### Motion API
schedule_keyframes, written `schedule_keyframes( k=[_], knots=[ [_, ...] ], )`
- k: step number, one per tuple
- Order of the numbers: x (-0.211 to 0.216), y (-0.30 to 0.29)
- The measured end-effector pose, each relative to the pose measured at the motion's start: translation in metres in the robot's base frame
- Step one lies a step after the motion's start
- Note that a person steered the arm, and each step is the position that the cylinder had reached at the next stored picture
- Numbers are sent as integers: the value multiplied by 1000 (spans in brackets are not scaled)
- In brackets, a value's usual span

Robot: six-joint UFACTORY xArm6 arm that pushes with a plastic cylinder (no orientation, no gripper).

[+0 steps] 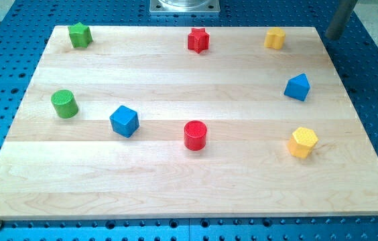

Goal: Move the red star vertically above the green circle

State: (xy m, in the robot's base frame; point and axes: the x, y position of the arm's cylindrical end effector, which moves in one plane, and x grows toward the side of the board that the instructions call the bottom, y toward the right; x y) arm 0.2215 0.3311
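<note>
Currently my tip (332,36) sits off the board's top-right corner, well right of the red star (198,40).

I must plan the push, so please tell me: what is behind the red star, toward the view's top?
Behind the red star only a narrow strip of wooden board shows, then a grey metal base. No block is there. My tip is at the far right.

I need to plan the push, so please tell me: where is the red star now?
The red star sits near the view's top edge, about mid-width, between the green star at far left and the yellow block at right.
</note>
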Motion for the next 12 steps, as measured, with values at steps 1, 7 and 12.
schedule_keyframes(
  k=[1,7,12],
  knots=[
    [0,0],
    [21,-244],
    [71,-379]
  ],
)
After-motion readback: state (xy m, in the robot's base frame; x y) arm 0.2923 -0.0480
